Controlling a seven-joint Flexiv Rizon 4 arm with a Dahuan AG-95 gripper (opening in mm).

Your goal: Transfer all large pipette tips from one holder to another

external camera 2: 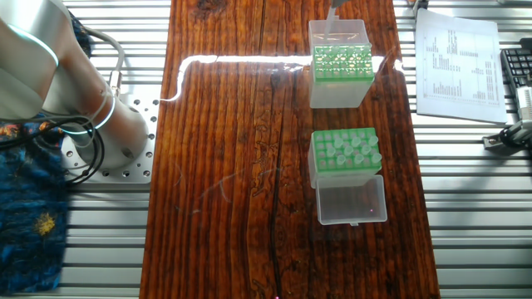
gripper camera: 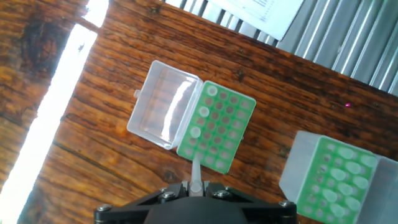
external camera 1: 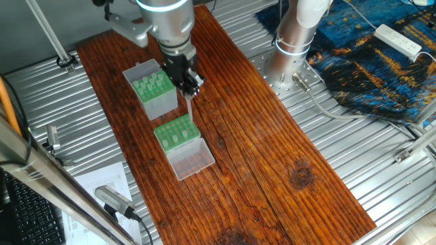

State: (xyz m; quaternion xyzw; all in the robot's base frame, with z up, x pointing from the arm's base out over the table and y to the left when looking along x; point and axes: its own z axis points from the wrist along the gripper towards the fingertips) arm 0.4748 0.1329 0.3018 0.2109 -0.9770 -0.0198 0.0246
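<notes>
Holding one large pipette tip (gripper camera: 196, 176) point-down in our closed gripper (gripper camera: 194, 188). Low green rack (gripper camera: 216, 126) lies at twelve o'clock in the hand view, just beyond the tip.

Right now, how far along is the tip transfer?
Partly done. A few tips already sit along one edge of the low green rack. In hand: the gripper holds one pipette tip above that rack. Left: many tips remain in the taller grey-sided box.
</notes>
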